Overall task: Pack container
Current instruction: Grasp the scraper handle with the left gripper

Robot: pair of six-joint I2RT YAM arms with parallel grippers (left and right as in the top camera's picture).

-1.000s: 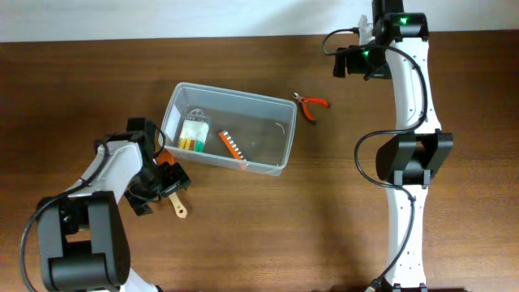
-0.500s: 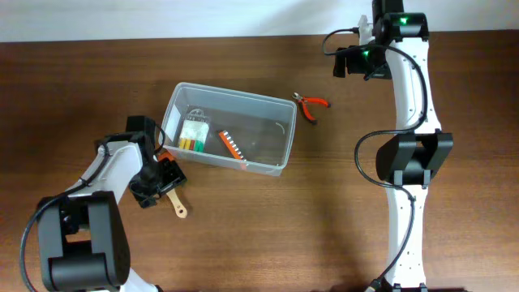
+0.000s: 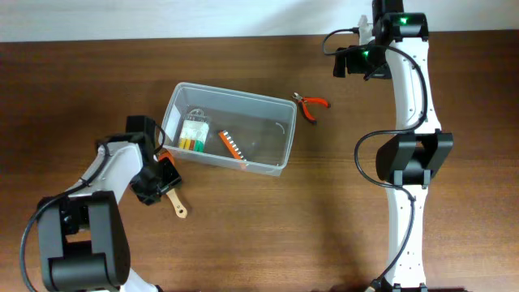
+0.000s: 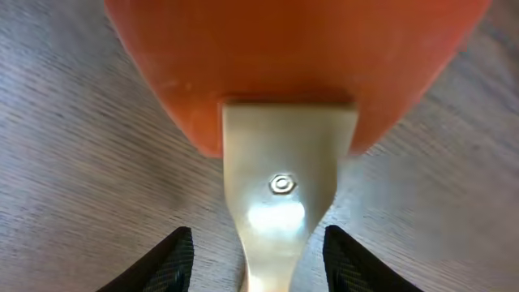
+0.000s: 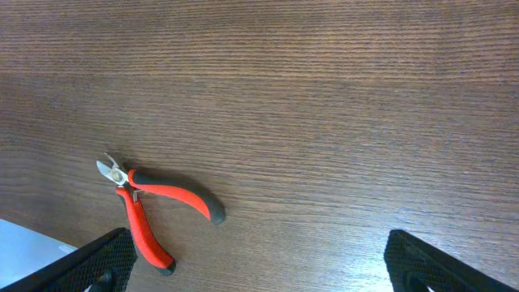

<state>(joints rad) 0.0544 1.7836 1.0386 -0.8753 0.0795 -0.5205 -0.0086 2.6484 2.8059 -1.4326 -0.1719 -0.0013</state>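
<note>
Straddling the spatula (image 4: 285,122), the left end effector (image 4: 258,261) is held apart; the right end effector (image 5: 259,264) is likewise parted.

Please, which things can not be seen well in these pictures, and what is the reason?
The orange tool: in the left wrist view its head is cut off by the top edge; overhead, the left hand covers most of it.
The items inside the container: overhead, too small to name.
The right hand: the right wrist view shows only fingertips at the bottom edge; overhead, too small and dark to see the fingers.
</note>
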